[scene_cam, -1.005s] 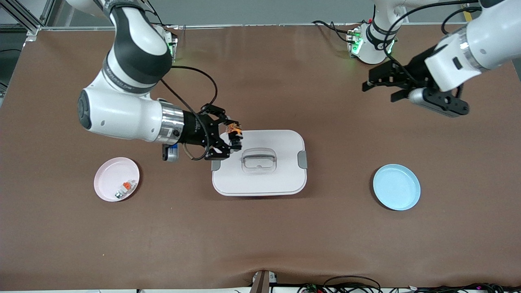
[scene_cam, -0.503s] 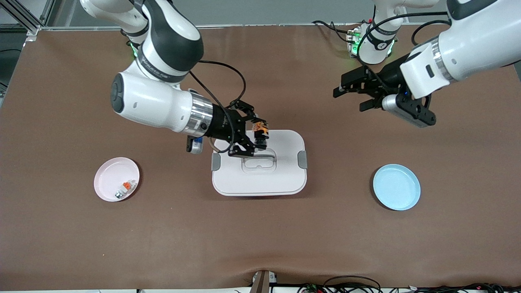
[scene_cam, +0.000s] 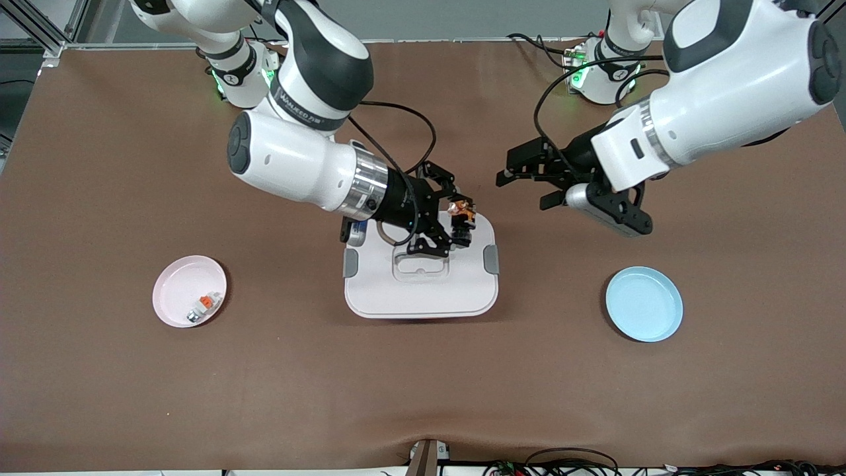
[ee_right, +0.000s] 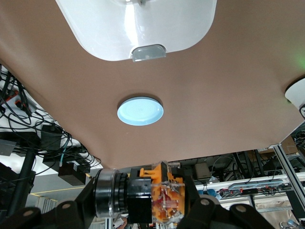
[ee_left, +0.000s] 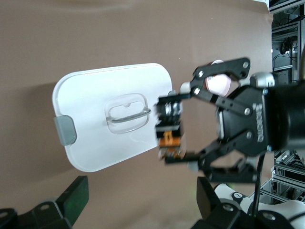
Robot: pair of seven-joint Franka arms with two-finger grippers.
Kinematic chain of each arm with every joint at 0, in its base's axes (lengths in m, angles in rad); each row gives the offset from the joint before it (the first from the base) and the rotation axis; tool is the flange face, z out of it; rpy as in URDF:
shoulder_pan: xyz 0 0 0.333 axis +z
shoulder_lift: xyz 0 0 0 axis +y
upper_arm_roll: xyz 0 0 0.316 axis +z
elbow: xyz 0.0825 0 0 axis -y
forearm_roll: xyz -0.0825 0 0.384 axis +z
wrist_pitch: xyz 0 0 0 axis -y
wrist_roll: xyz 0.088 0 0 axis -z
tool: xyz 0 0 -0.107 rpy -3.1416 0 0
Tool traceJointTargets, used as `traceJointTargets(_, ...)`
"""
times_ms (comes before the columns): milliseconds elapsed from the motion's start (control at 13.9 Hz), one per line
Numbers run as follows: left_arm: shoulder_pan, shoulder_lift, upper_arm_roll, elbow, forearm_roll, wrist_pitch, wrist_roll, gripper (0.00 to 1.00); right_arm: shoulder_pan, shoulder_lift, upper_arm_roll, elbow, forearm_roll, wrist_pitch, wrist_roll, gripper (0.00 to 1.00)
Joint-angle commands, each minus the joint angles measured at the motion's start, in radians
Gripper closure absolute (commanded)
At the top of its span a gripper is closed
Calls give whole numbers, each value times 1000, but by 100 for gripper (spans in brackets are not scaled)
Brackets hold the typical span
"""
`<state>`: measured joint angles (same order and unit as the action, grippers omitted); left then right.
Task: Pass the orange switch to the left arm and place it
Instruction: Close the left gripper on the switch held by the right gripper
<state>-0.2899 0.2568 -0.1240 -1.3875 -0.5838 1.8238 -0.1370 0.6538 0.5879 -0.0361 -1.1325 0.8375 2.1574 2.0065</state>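
One orange switch point(scene_cam: 461, 220), black-bodied with orange marks, pinched between the closed fingers of the right gripper point(scene_cam: 456, 225) and held in the air over the corner of the box point(scene_cam: 423, 291) toward the robots' bases and the left arm's end; also seen in the left wrist view point(ee_left: 170, 133) and, close up, in the right wrist view point(ee_right: 155, 195). Box: white, lidded, with a clear-framed grey top handle point(scene_cam: 421, 262) and a grey latch point(scene_cam: 491, 258) at each short side, resting at the middle of the table point(scene_cam: 423, 383). Left gripper point(scene_cam: 529, 182), fingers spread wide and holding nothing, hanging over bare table just beside the box, toward the left arm's end, pointed at the switch with a gap between. Blue plate point(scene_cam: 644, 303) on the table toward the left arm's end, well apart from the box; pink plate point(scene_cam: 189, 291) toward the right arm's end, carrying a small white-and-grey piece with an orange tab point(scene_cam: 202, 307). Brown table covering; cables point(scene_cam: 568, 463) along the edge nearest the front camera
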Motion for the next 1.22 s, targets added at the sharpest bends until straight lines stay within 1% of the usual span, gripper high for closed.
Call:
traceJointTargets(0,3,38,3,35,-56,14,-9,0,32,20,-13,42,9,9,29,100)
traceJointTargets(144,9,48,7,35,-108,34,-32,0,49,21,-13,42,8,38,41,100)
traceJointTargets(359,11,62,7,32,-111,41,-39,0,61,23,-14,40,5,48,43,100)
traceJointTargets(431,12,61,7,30,-111,40,-35,5,61,23,-16,40,3,48,43,100)
traceJointTargets(503,15,56,7,27,-103,19,-33,7,63,23,-16,40,2,48,43,100)
traceJointTargets(718,17,51,7,22,-100,-73,-35,19,63,23,-16,40,2,48,43,100)
traceJointTargets(933,14,61,7,24,-113,-77,-42,19,63,23,-16,40,2,48,41,100)
traceJointTargets(1149,14,62,7,22,-114,-75,-41,21,63,24,-16,39,-1,48,40,100)
